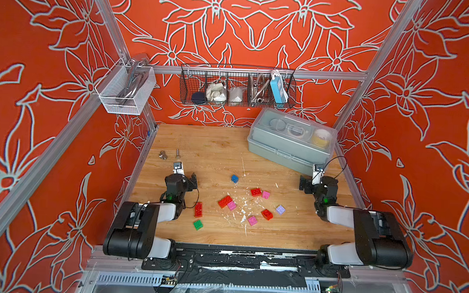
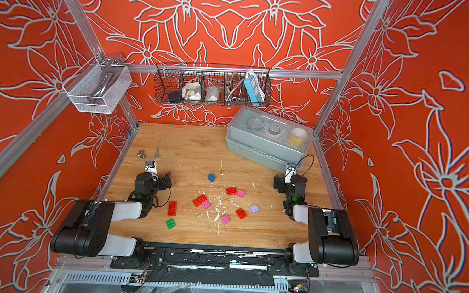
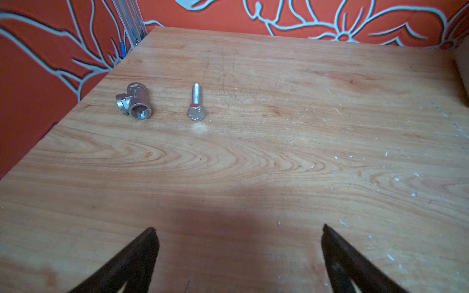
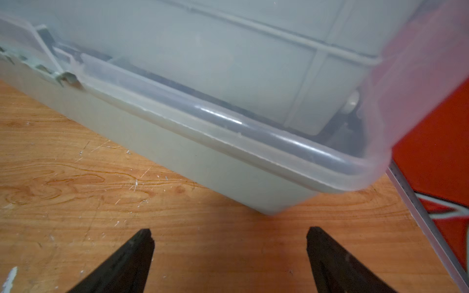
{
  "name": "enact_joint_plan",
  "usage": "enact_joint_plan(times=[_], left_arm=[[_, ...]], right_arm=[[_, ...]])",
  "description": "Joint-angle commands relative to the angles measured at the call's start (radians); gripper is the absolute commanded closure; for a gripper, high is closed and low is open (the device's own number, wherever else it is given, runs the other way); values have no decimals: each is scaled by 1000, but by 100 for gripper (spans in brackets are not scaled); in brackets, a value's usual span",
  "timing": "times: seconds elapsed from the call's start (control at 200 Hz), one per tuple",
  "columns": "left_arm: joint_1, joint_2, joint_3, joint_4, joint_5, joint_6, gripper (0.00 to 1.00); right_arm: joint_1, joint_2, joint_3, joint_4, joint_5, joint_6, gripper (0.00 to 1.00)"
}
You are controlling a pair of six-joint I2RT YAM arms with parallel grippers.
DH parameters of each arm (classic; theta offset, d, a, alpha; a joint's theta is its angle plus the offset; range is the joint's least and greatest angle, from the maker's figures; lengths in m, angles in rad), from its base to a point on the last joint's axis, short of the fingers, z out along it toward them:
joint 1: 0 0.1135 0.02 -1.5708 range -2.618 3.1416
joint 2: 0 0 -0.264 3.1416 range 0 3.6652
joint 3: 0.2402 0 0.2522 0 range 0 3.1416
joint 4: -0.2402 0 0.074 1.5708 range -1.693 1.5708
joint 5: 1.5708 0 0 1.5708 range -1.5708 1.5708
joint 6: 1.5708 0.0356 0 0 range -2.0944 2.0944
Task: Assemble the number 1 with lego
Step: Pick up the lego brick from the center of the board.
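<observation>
Orange cell walls with pale flower outlines around a scuffed light-wood tabletop (image 1: 200, 145) flecked with white scraps; strewn loose over its near middle, between the two arms, small studded plastic lego bricks: a blue brick (image 1: 234, 179) farthest back; a red brick (image 1: 256, 192) just beside a pink brick (image 1: 265, 194); a longer red brick (image 1: 225, 201) right beside a second pink brick (image 1: 231, 205); a square red brick (image 1: 267, 214) near a lilac brick (image 1: 280, 209); a third pink brick (image 1: 252, 220) toward the front; off toward the left arm, a long red brick (image 1: 198, 209) with a green brick (image 1: 198, 224) just in front of it. Left gripper (image 3: 238, 228): jaws spread wide; holds nothing; hangs low over bare wood; faces a steel hex bolt (image 3: 196, 106) and a metal tee pipe fitting (image 3: 134, 104) lying apart from each other. Right gripper (image 4: 228, 229): jaws likewise spread and empty; sits close before the corner of a translucent grey lidded plastic box (image 4: 228, 165) at the far right of the table. All bricks apart from both grippers.
</observation>
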State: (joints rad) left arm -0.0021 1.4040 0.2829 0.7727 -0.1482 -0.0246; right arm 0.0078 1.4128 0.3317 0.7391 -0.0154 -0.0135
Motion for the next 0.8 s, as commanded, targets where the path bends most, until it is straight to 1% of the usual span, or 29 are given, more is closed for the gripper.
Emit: enact_joint_plan(times=[0.0, 0.52, 0.621, 0.651, 0.686, 0.736, 0.756, 0.796], left_arm=[[-6, 6, 19, 19, -5, 6, 2], [-6, 7, 20, 17, -4, 6, 2], [-5, -1, 17, 28, -9, 6, 7], [-5, -20, 33, -4, -13, 6, 8], [-6, -66, 71, -115, -11, 6, 10], [-7, -142, 132, -290, -29, -8, 12], [-9, -170, 152, -346, -42, -19, 12], [-26, -228, 185, -435, -69, -34, 12]], right_arm=[[8, -8, 20, -2, 19, -4, 1], [6, -6, 24, -6, 19, -5, 1], [8, -14, 13, 10, 26, -4, 9], [8, -28, 16, 6, 36, 0, 10], [10, -68, 45, -69, 45, 3, 12], [16, -149, 124, -277, 69, 25, 12], [20, -182, 159, -380, 78, 45, 12], [25, -241, 214, -526, 80, 78, 14]])
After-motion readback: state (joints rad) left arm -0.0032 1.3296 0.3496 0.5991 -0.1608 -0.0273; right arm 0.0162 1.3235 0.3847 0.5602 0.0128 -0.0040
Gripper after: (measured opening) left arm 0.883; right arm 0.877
